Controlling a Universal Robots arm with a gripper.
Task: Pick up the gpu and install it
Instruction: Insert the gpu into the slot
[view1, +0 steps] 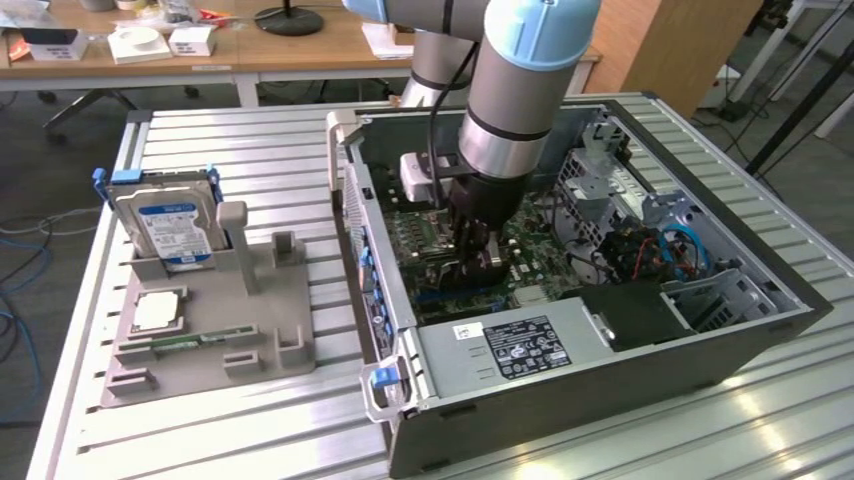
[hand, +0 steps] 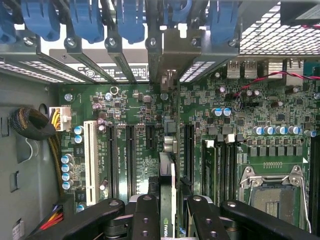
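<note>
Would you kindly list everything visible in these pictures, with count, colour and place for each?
computer case: one, dark grey, open on the slatted table.
motherboard: one, green, inside the case.
gpu: one, dark, edge-on between the gripper's fingers, above the motherboard's slots.
power supply: one, grey with a black label, at the case's near end.
parts holder: one, grey, on the table at the exterior view's left.
hard drive: one, silver with a blue-white label, upright in the holder.
CPU chip: one, silver, flat on the holder.
gripper: one, black, shut on the gpu inside the case.
</note>
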